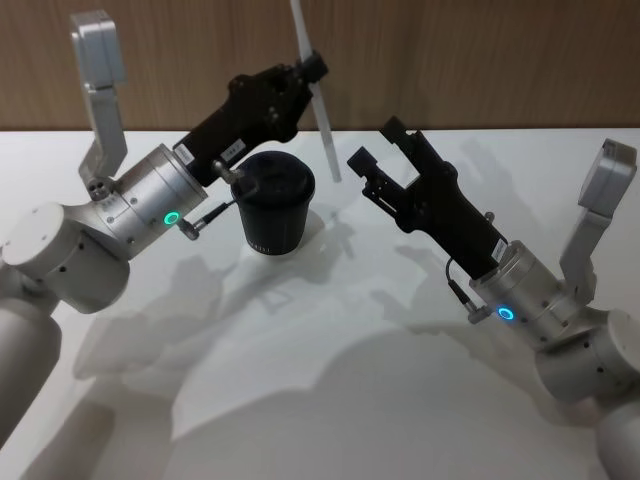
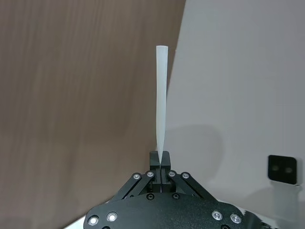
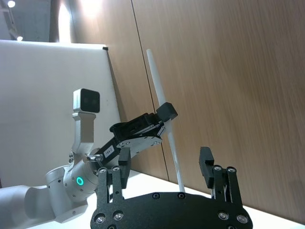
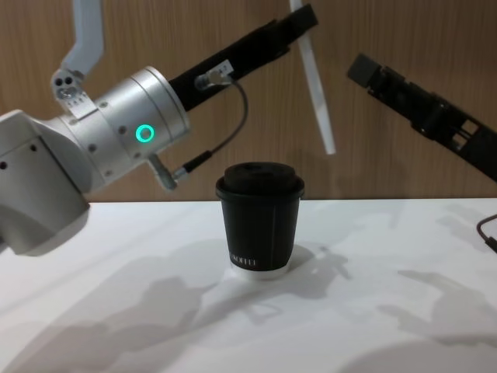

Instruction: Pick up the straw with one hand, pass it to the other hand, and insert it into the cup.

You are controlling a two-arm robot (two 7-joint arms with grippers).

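Straw (image 1: 327, 138) hangs tilted in the air just right of the cup (image 1: 275, 208), pinched by the left claw (image 1: 312, 70). The right claw (image 1: 378, 145) is wide and empty nearby. Left wrist view: the straw flattens at the clamp, so it is probably light, thin-walled and slippery. Chest view: its free lower end is above the lid; best gripped gently, mid-length.

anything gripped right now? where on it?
The left gripper pinches the straw near its middle, both ends sticking out. The right gripper is open, holding nothing.
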